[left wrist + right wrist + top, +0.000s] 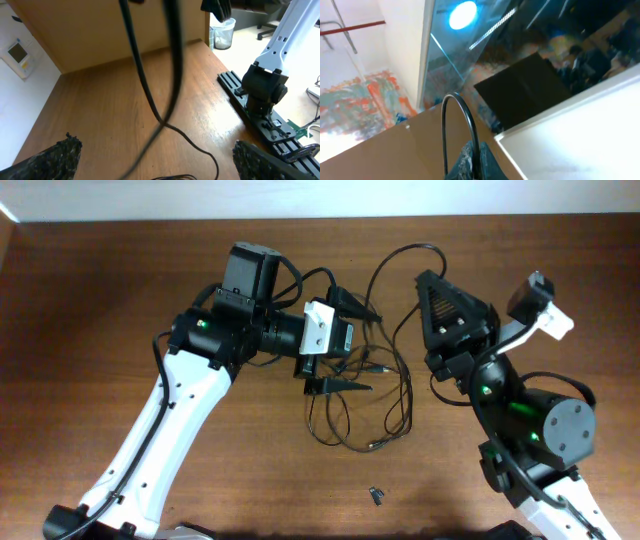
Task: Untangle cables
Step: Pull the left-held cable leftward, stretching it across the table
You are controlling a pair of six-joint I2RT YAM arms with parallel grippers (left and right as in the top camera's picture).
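A: Which step is the robot on?

B: Separating has barely begun. The right end effector (424, 278) is clenched on a loop of one of the cables (362, 368). The rest lie knotted mid-worktop (260, 475). The left end effector (375, 352) hangs released at the knot, grasping nothing.

A: And next?

B: Likely the left pinches a crossing strand, then both draw apart gently.

A: Counts?

B: Seemingly three cables, though the knot blurs that. Two arms, one tiny loose piece (377, 496).

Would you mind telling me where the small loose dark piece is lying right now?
In the overhead view, the small dark piece lies alone on the table, low in the picture, just below the cable tangle and nearer the right arm.
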